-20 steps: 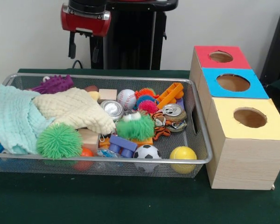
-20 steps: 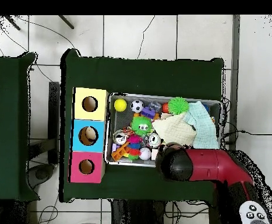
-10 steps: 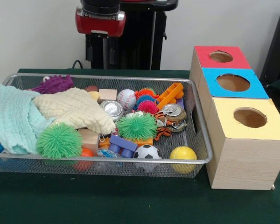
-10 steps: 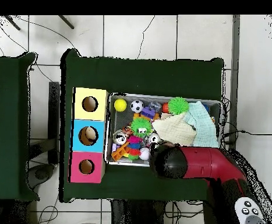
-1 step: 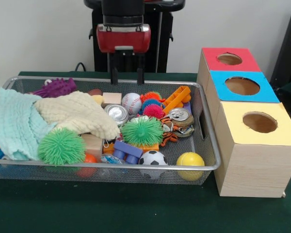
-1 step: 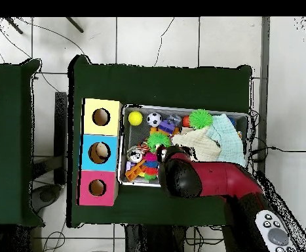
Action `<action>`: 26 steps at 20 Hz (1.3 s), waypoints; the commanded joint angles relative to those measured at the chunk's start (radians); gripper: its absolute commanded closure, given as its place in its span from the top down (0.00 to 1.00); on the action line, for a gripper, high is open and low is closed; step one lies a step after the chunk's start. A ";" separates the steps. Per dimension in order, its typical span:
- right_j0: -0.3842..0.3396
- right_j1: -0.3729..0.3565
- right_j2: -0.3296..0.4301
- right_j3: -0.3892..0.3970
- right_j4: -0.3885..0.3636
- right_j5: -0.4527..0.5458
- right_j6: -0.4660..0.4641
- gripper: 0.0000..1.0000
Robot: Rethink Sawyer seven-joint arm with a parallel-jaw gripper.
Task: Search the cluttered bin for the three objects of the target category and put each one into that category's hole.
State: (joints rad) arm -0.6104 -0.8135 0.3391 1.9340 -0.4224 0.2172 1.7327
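Your bin (image 5: 203,121) sits centre-left of the front view, balls and spiky toys jumbled inside, no readable writing anywhere. The gripper (image 5: 126,76) has slid right along the top edge and now hangs open above the baseball (image 5: 131,102). Green cloth table (image 5: 136,213), white wall behind.

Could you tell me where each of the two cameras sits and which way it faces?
Front view: across the table, angled downward, facing the wire bin and three-hole box; shows the open tool descending from above.
Overhead view: above the table, looking straight down; the red arm covers part of the bin.
Shared: bin, box, yellow ball.
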 commanded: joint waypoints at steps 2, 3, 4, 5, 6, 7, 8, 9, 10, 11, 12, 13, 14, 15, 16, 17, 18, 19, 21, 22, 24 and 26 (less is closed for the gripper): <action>0.033 0.156 0.023 -0.003 -0.032 -0.171 0.131 1.00; 0.044 0.173 0.005 -0.017 -0.037 -0.201 0.131 1.00; 0.051 0.195 -0.007 -0.035 -0.038 -0.220 0.128 1.00; 0.059 0.218 -0.018 -0.053 -0.040 -0.239 0.124 1.00; 0.065 0.235 -0.025 -0.065 -0.038 -0.256 0.121 1.00; 0.068 0.252 -0.029 -0.071 -0.036 -0.274 0.121 1.00; 0.075 0.267 -0.037 -0.077 -0.033 -0.289 0.122 1.00; 0.084 0.279 -0.046 -0.085 -0.026 -0.292 0.121 1.00; 0.098 0.291 -0.062 -0.090 -0.018 -0.288 0.123 1.00; 0.116 0.302 -0.083 -0.103 -0.008 -0.270 0.120 1.00; 0.133 0.315 -0.106 -0.112 -0.001 -0.246 0.115 1.00; 0.143 0.332 -0.124 -0.119 0.004 -0.232 0.115 1.00; 0.154 0.343 -0.142 -0.125 0.004 -0.236 0.115 1.00; 0.164 0.352 -0.158 -0.132 0.006 -0.235 0.116 1.00; 0.174 0.360 -0.175 -0.138 0.008 -0.235 0.118 1.00; 0.183 0.361 -0.190 -0.147 0.009 -0.233 0.116 1.00; 0.189 0.360 -0.202 -0.151 0.010 -0.228 0.114 1.00; 0.200 0.358 -0.218 -0.159 0.012 -0.219 0.112 1.00; 0.226 0.355 -0.259 -0.175 0.017 -0.192 0.105 1.00; 0.239 0.355 -0.280 -0.186 0.019 -0.179 0.102 1.00; 0.257 0.358 -0.309 -0.199 0.022 -0.165 0.099 1.00; 0.269 0.363 -0.326 -0.209 0.026 -0.164 0.102 1.00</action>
State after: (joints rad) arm -0.3639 -0.5102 0.1140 1.8479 -0.4208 -0.0341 1.7327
